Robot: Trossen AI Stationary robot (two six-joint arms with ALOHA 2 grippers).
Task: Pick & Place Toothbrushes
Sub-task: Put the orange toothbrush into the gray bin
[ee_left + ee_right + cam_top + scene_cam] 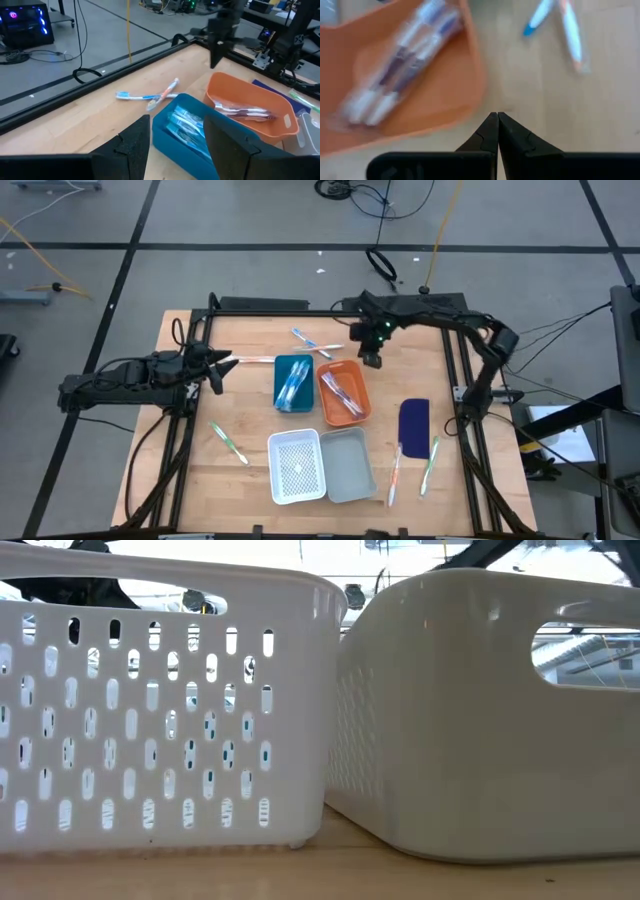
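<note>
The toothbrushes lie in several places. 2 of them, a blue toothbrush (131, 96) and an orange toothbrush (166, 93), lie crossed on the bare tabletop (250, 410) just beside the right end effector (372, 359), between it and the left end effector (226, 364). A bundle of blue-accented toothbrushes fills the blue tray (293, 383), which sits just ahead of the left end effector, and more wrapped toothbrushes (400, 62) rest in the orange tray (343, 392) directly below and beside the right end effector. A green toothbrush (229, 442) lies alone well apart from the left end effector, and 2 more, 1 orange (395, 473) and 1 green (430, 465), lie near the dark blue flat piece (414, 424), far from both.

The left end effector hovers released, fingers (132, 145) spread with nothing between them. The right end effector is clenched, tips pressed together and empty, above the tabletop at the orange tray's edge.

A white perforated basket (297, 467) and a grey bin (347, 464) stand side by side.
</note>
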